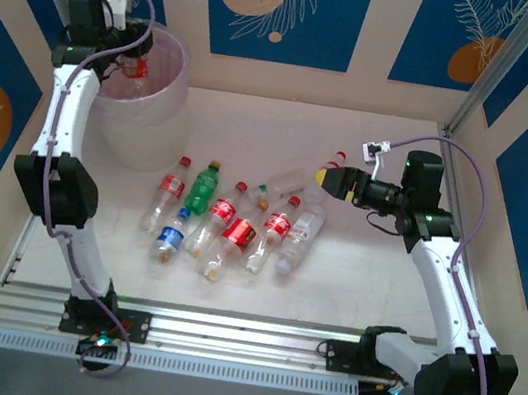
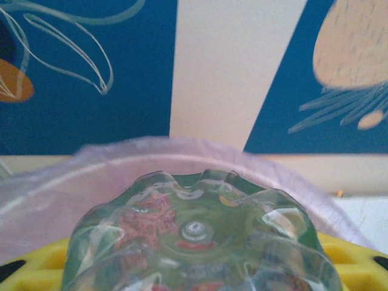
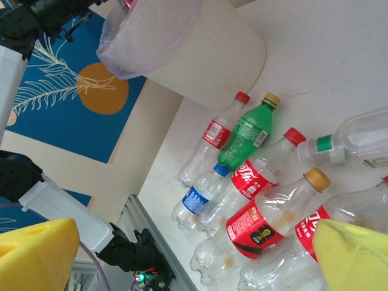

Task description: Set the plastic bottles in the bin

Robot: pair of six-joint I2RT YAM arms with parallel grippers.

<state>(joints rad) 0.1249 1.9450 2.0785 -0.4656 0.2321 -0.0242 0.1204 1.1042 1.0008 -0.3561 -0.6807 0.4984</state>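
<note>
Left gripper (image 1: 133,60) is partly closed on one clear red-labelled bottle (image 2: 200,242), held over the bin (image 1: 156,134) mouth. I judge a release drops it straight in (rim just beyond). Other bottles (image 1: 229,222) lie clustered on the table (image 1: 362,275), necks mostly pointing away. Right gripper (image 1: 329,180), jaws wide and empty, hovers nearest their right end.
</note>
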